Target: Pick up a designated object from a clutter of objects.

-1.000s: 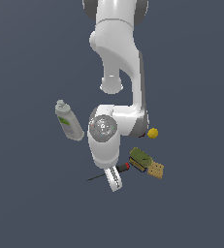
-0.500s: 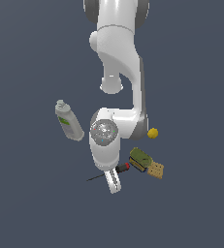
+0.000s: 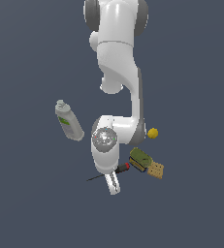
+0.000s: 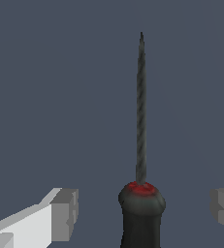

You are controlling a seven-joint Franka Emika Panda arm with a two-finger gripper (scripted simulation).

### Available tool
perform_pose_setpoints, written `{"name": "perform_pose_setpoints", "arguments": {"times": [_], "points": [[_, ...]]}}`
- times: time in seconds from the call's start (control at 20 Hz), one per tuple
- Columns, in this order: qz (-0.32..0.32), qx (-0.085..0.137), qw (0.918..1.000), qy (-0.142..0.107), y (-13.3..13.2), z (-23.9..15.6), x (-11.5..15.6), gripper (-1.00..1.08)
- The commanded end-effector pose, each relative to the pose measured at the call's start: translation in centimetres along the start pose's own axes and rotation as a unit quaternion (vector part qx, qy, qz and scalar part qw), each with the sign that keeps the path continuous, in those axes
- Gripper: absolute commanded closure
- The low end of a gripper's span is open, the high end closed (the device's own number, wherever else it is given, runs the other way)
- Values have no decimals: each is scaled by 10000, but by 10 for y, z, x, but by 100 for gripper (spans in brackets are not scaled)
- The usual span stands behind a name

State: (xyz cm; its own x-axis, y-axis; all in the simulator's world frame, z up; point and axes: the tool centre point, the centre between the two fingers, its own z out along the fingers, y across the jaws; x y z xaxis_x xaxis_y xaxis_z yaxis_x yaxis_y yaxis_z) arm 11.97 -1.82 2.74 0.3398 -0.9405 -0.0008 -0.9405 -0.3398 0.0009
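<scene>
The screwdriver (image 4: 141, 213) has a black handle with a red band and a thin dark shaft (image 4: 141, 106). In the wrist view it lies between my gripper's (image 4: 145, 211) two grey fingertips (image 4: 64, 213), which stand wide apart on either side of the handle without touching it. In the exterior view the screwdriver (image 3: 124, 168) lies on the dark floor under my wrist, its shaft pointing to that view's left. My gripper (image 3: 111, 178) is open and straddles it. Part of the handle is hidden by the hand.
A white bottle with a green label (image 3: 69, 121) lies at the exterior view's left of the arm. A yellow ball (image 3: 152, 132), a green-topped can (image 3: 139, 157) and a tan cracker box (image 3: 156, 170) sit close together on its right.
The wrist has come down a little over the screwdriver. The objects have not moved.
</scene>
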Motion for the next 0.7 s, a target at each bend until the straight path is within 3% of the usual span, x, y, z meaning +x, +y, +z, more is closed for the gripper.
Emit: {"name": "perform_pose_setpoints", "arguments": {"times": [0.0, 0.2, 0.25, 0.65], "points": [[2, 4, 10000, 1, 0, 9, 0, -92], [5, 5, 10000, 2, -1, 13, 1, -92], [5, 5, 10000, 2, -1, 13, 1, 108], [5, 5, 10000, 2, -1, 13, 1, 108]]}}
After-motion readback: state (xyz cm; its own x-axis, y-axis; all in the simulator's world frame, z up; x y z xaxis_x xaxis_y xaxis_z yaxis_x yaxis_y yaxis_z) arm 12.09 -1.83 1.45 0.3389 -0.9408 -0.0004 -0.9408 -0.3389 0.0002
